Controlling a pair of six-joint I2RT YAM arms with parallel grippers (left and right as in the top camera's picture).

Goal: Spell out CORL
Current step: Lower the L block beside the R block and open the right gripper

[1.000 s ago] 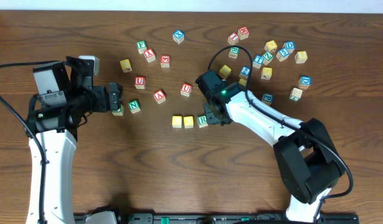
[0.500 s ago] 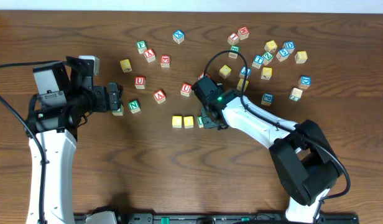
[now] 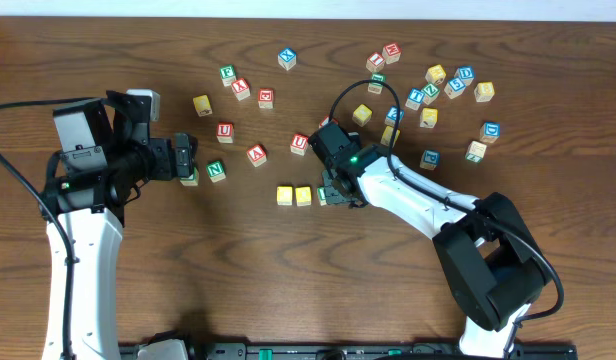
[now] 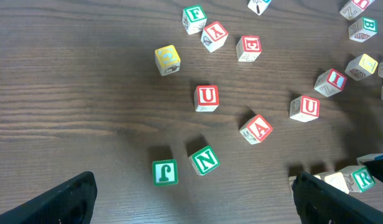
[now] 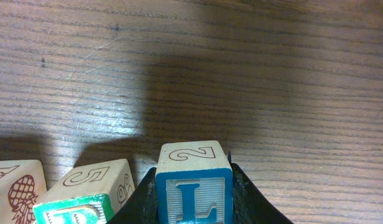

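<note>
Two yellow-faced cubes [image 3: 285, 195] [image 3: 304, 195] lie side by side mid-table, with the green R cube [image 5: 86, 198] just right of them. My right gripper [image 3: 338, 191] hangs low at the row's right end, shut on the blue L cube [image 5: 193, 190]. That cube sits close beside the R cube; whether it rests on the wood is unclear. The overhead view hides the L cube under the gripper. My left gripper [image 3: 188, 160] stands open at the left over the green J cube [image 4: 165, 172] and N cube [image 4: 204, 160], holding nothing.
Red-lettered cubes U [image 3: 225, 130], A [image 3: 256, 154] and U [image 3: 300, 143] lie behind the row. Several more cubes are scattered at the back right around [image 3: 433, 90]. A single yellow cube [image 3: 201, 104] lies at the back left.
My right gripper has shifted a little to the left with the L cube, up against the R cube, then held still. The left arm has not moved.
</note>
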